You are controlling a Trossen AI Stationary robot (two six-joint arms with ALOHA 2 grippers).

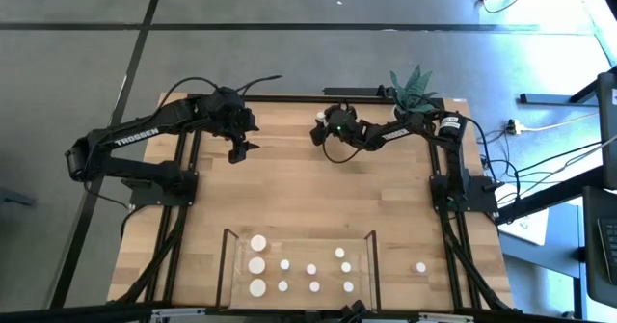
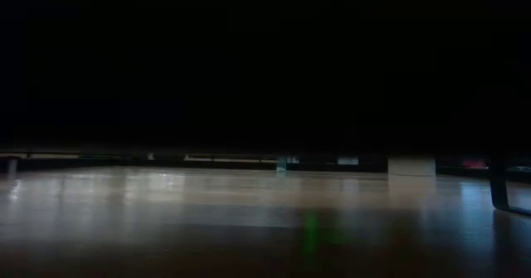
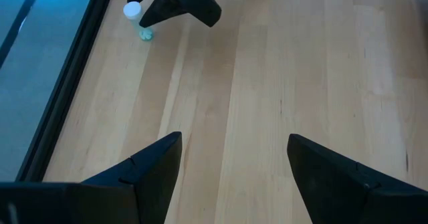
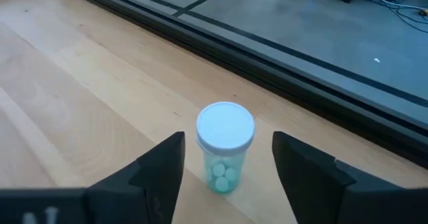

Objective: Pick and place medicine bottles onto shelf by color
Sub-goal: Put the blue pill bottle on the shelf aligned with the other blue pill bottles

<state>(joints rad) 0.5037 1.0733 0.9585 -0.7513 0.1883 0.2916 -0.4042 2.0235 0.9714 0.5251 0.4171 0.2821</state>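
Right arm: dark, jointed, reaching from its base on the table's right side along the far edge toward the middle, elbow near the spiky green plant in a white pot [image 1: 415,89]; its right gripper [image 1: 321,130] sits low over the wood with fingers spread wide, one dark finger [image 4: 157,167] on either side of a small greenish translucent medicine bottle with a white cap [image 4: 225,146], neither finger touching it. That bottle stands upright on the light-wood plank tabletop [image 1: 308,188], close to the far edge; pale tablets show through its body. Left arm: dark, marked with white lettering, stretched from the table's left side toward the far middle, its left gripper [image 1: 241,148] pointed down at bare planks, fingers wide apart and holding nothing; from its wrist view the greenish bottle appears farther off, beside the other arm's dark finger. Shelf: rectangular see-through board with thin dark frame bars on its short sides [image 1: 234,280], at the near edge of the table, well apart from both grippers, bearing white-capped bottles in rows, three wider ones at its left end. One more white-capped bottle [image 1: 420,267] stands alone on the tabletop to the right of the shelf. Surroundings: grey floor with dark seams around the table, cables to the right of it. Low view: mostly dark, showing the tabletop's sheen and a dim strip of room beyond.
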